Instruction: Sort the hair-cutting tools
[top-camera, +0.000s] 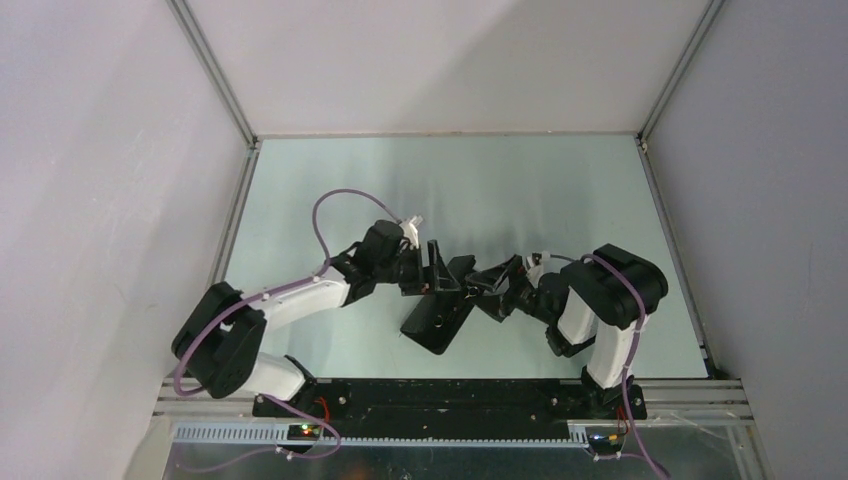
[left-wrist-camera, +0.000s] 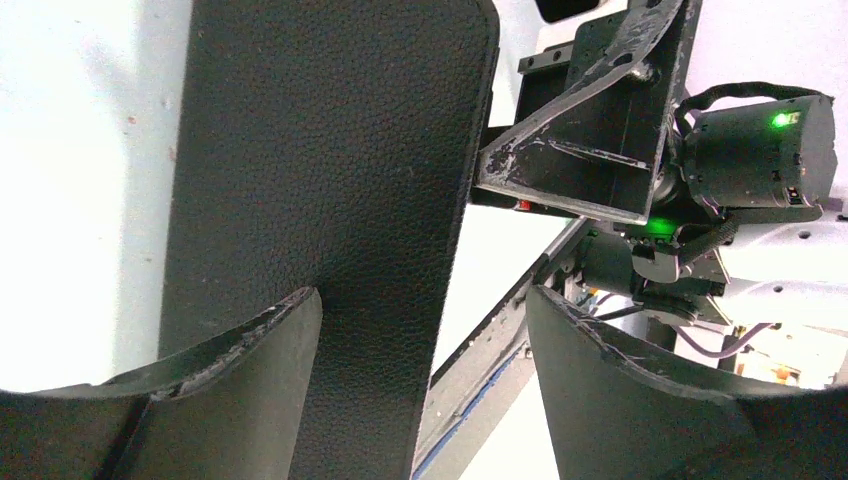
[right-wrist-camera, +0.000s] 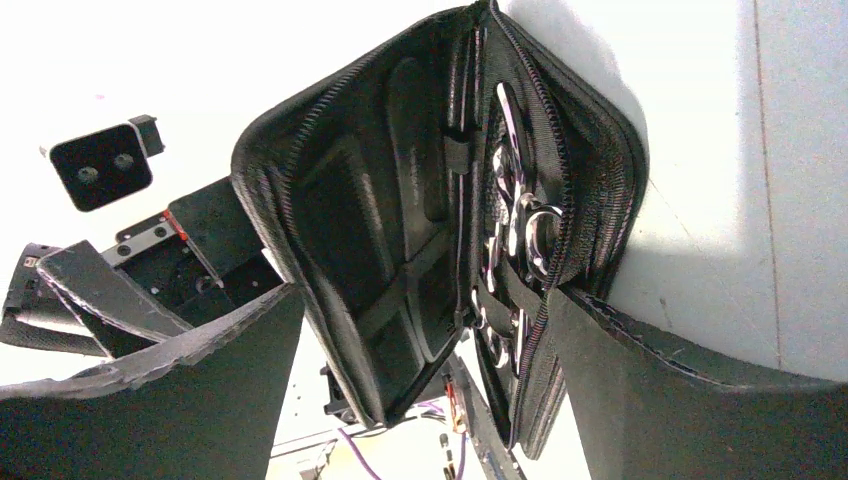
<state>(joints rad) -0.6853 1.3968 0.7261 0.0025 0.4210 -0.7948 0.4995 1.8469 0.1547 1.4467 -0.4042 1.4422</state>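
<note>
The black zip case (top-camera: 437, 322) stands partly opened like a book at the table's middle, between both grippers. In the right wrist view its inside (right-wrist-camera: 400, 230) faces me, and silver scissors (right-wrist-camera: 515, 225) with ring handles sit strapped in the right half. I cannot make out the black comb-like tool. My right gripper (right-wrist-camera: 422, 295) (top-camera: 492, 283) is open with the case's lower end between its fingers. My left gripper (left-wrist-camera: 425, 300) (top-camera: 432, 265) is open, and the case's leather cover (left-wrist-camera: 320, 180) lies against its left finger (left-wrist-camera: 240, 390).
The pale green table (top-camera: 560, 190) is walled by grey panels left, right and behind. The arm bases stand on a black rail (top-camera: 450, 400) at the near edge. The right gripper's body (left-wrist-camera: 600, 130) sits close to the left gripper.
</note>
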